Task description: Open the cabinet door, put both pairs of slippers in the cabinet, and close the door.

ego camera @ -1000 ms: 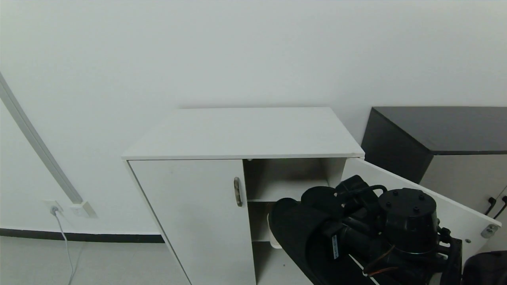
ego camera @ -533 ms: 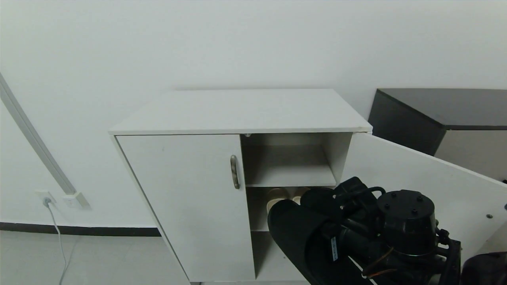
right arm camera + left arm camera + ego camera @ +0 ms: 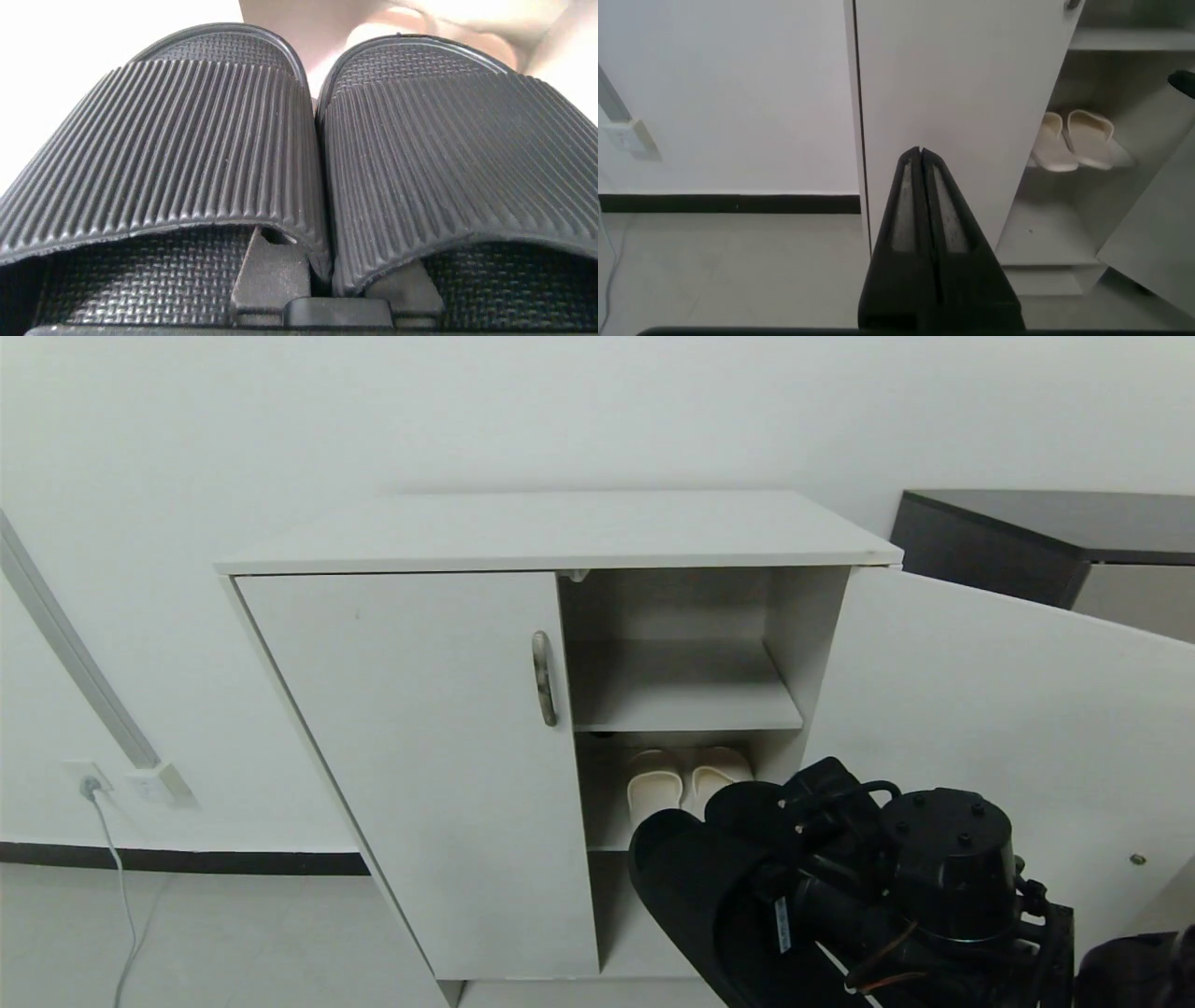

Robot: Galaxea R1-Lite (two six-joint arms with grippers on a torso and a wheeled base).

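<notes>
- Holding the black slippers [image 3: 215, 140] tight in the right pincer [image 3: 329, 285], side by side, with the ribbed straps touching.
- Hanging with them low down, just in front of the open half of the cabinet [image 3: 560, 527].
- Squeezed flat together with nothing between: the two fingers of the left pincer [image 3: 920, 166], out in front of the cabinet's shut side and apart from it.
- Sitting inside the cabinet on the middle shelf [image 3: 607, 835]: white slippers [image 3: 686, 779], side by side and touching.
- Just above the white slippers, inside the cabinet: upper shelf [image 3: 681, 695].
- Swung wide open on the cabinet's right side: right door [image 3: 990, 709].
- Shut on the cabinet's left side: left door [image 3: 401, 756], with a metal handle [image 3: 543, 691] standing upright near its inner edge.
- Standing to the right of the cabinet, against the wall: dark unit [image 3: 1027, 537] with a black top.
- Low on the wall, to the left of the cabinet: wall socket [image 3: 89, 779], with a cord [image 3: 117, 915] hanging down toward the floor.
</notes>
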